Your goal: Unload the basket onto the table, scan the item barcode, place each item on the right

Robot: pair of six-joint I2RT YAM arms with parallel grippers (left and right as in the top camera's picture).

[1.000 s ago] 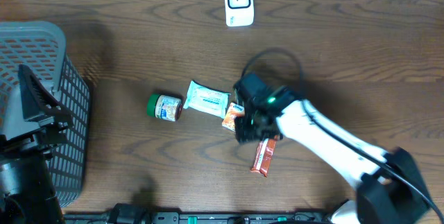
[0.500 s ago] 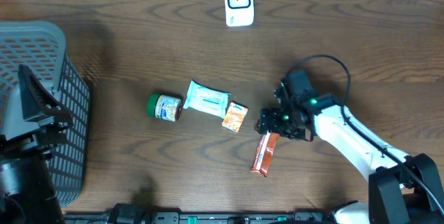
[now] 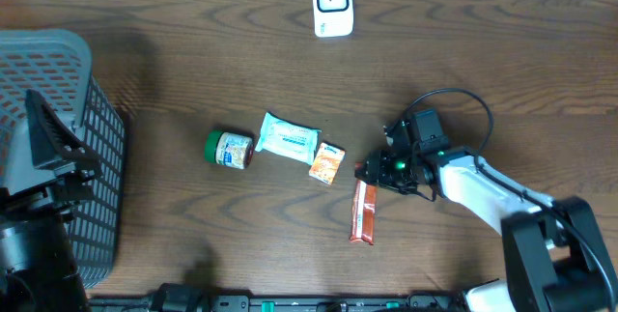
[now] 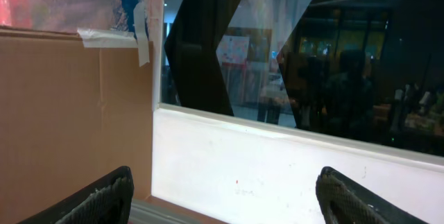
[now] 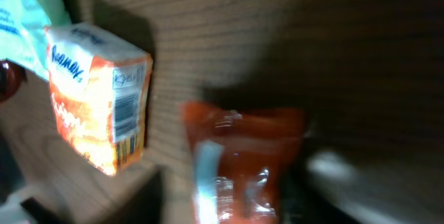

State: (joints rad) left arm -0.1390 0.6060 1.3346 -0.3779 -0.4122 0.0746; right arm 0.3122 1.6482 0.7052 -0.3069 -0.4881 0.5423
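Several items lie mid-table: a green-lidded jar (image 3: 229, 149), a teal wipes pack (image 3: 288, 138), a small orange box (image 3: 326, 163) and a red bar wrapper (image 3: 363, 213). The white scanner (image 3: 331, 3) stands at the far edge. My right gripper (image 3: 370, 171) sits low over the wrapper's top end. In the blurred right wrist view, the red wrapper (image 5: 239, 161) lies between the dark fingers of the right gripper (image 5: 236, 200); whether they clamp it is unclear. The orange box (image 5: 97, 113) shows a barcode on its side. My left gripper (image 4: 225, 196) is open and empty, facing a wall.
A grey mesh basket (image 3: 68, 80) fills the left edge, with the left arm's dark body beside it. The teal pack (image 5: 21, 23) touches the orange box's corner. Bare wood runs between the items and the scanner.
My right gripper left the orange box, swung right, then came down onto the red wrapper's top end. The wrapper now lies straighter. The left gripper stayed still.
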